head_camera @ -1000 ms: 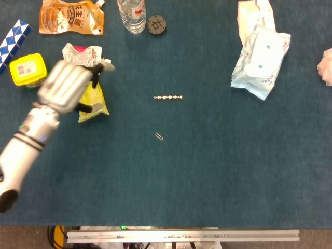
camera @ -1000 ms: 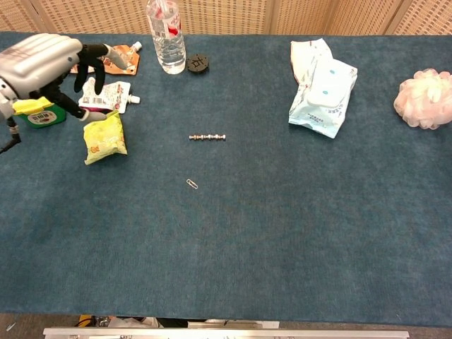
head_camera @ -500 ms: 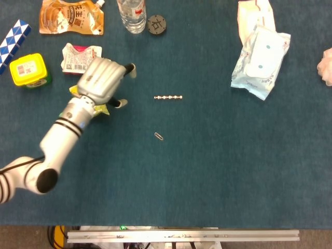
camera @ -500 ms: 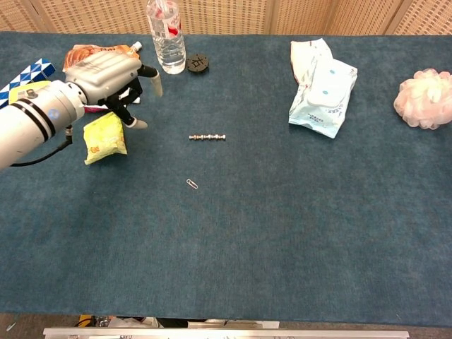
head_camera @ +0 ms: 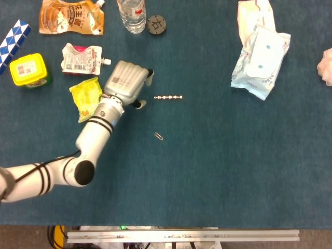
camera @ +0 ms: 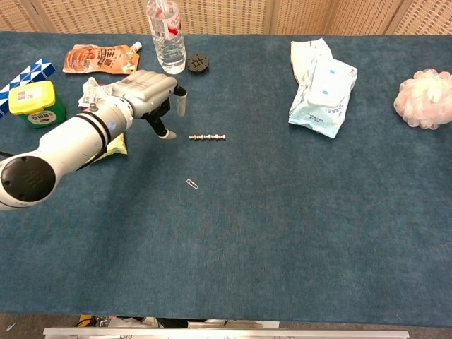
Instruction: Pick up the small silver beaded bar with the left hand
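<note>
Since the earlier frames the left hand (head_camera: 127,83) has travelled from above the yellow snack packet (head_camera: 88,97) rightward across the table, and it now sits just left of the small silver beaded bar (head_camera: 168,97), with its arm trailing down to the lower left. In the chest view the left hand (camera: 145,88) holds nothing; its fingers (camera: 180,102) point downward and are spread apart, the tips close to the cloth but apart from the small silver beaded bar (camera: 207,137). The bar lies flat and horizontal on the dark teal carpeted table surface (head_camera: 218,166), untouched, just beside the nearest fingertip, with a narrow gap of bare cloth between them. A small metal paper clip (head_camera: 159,136) lies below the bar, well apart from the hand. Along the far edge stand a clear plastic water bottle (camera: 165,35) and a black round cap (camera: 197,63) beside it; an orange spouted drink pouch (camera: 102,58) lies further left. A white spouted pouch with a red label (head_camera: 83,57) lies just above the yellow packet, and a yellow lidded tub (head_camera: 28,69) and a blue-and-white folding puzzle (head_camera: 13,39) occupy the left edge. White and pale blue wipe packets (camera: 321,85) lie at upper right, with a pink mesh bath sponge (camera: 425,99) at the right edge. A woven wicker-pattern wall panel (camera: 233,14) stands behind the table. The right hand appears in neither view.
</note>
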Available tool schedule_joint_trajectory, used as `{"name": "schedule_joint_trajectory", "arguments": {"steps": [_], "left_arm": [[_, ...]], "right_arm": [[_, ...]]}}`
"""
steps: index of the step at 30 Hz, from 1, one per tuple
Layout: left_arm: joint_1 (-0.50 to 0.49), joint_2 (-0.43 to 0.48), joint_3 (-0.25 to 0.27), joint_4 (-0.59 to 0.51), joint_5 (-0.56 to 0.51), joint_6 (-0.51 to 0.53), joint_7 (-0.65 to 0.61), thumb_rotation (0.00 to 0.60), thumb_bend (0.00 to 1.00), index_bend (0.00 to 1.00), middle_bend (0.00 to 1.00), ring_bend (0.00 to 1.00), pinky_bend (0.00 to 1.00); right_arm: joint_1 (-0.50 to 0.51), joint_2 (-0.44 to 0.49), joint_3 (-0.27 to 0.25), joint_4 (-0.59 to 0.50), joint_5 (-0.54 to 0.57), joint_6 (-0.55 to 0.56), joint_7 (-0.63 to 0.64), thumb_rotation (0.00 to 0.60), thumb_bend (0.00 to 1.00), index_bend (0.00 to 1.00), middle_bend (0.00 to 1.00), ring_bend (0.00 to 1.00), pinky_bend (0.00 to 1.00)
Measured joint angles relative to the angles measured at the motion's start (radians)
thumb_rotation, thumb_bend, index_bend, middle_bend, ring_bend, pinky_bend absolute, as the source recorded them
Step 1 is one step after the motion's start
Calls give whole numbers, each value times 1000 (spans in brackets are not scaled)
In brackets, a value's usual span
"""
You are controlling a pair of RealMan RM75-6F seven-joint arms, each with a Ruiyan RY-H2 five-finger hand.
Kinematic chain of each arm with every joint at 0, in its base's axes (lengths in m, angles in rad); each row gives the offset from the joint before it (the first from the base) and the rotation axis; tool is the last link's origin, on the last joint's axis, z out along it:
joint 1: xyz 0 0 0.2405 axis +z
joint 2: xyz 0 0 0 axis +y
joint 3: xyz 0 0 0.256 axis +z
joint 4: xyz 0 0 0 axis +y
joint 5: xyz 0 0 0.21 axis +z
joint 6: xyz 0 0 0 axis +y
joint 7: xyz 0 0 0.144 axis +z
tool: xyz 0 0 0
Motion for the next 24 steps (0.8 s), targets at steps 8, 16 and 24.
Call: {"name": "schedule_joint_trajectory", "arguments": {"steps": [8,16,24], "left_arm": [[-68,-52,-3,53,-139,-3,88,575,196,484,912,945,1000],[-106,-82,1,66,-174,-3,89,583,196,492,915,946,1000],[-133,-117,1,95,-207,4,93,591,196,498,917,949,1000]], "right_arm": [[-2,2,1,10,3,-1,15,600,189,160,325,287,324],[-5,3,-2,15,5,-2,23,600,189,159,325,289,323],[-14,10,-4,9,6,9,25,600,190,159,325,294,323]]}}
